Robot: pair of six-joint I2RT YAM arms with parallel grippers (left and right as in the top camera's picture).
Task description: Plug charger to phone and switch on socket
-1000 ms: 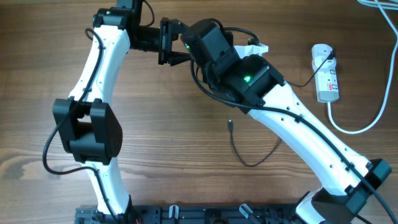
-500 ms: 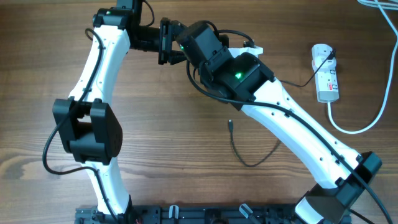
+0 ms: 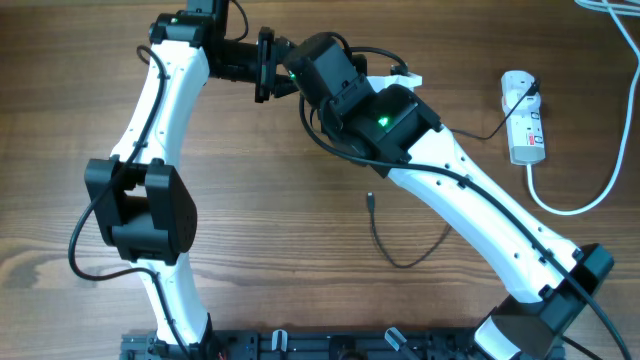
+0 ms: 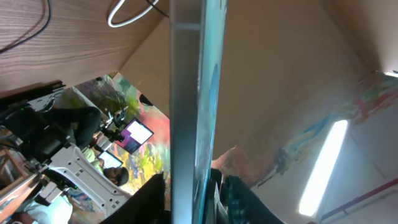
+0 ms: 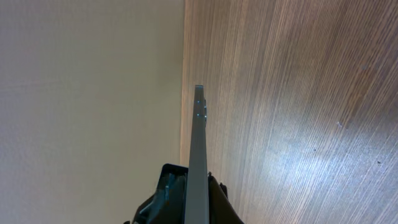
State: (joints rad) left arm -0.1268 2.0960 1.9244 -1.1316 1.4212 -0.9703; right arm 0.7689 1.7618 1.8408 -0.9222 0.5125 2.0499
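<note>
From above, the left claw (image 3: 268,68) and right claw (image 3: 290,75) meet over the far side of the table (image 3: 250,220), hiding the phone between them. The charger (image 3: 370,200) lies loose mid-table and the socket (image 3: 525,118) sits well apart at the right. The left wrist view shows the phone (image 4: 189,93) edge-on with that claw still closing on it, and the right wrist view shows the same slab pinched upright with its far end free, probably to offer the port.

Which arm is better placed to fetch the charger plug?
Probably right: the thin black cable's metallic plug lies beside its forearm, while the left end effector is still closing on the flat teal phone.
</note>
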